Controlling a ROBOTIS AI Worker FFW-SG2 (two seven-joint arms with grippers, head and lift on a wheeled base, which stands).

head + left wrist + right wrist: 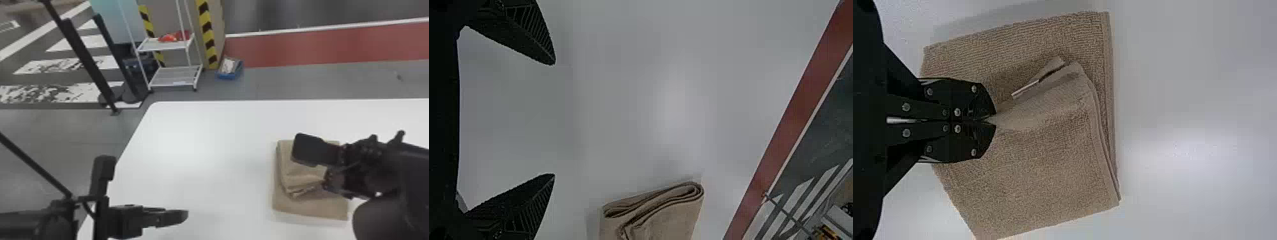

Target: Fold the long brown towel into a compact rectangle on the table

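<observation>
On the white table [198, 150], the folded brown terry towel [1053, 175] could skew if the black right gripper [991, 120], clamped on its raised layer, pulls unevenly; the black left gripper's [554, 119] fingers stand apart.

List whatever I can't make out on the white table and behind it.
- Folded brown cloth towel: pinched bit hidden inside the right gripper, right wrist view.
- Same towel: partly cut off by the edge, left wrist view.
- Red items on white metal rack: too small, head view.
- Blue box: contents too small, head view.
</observation>
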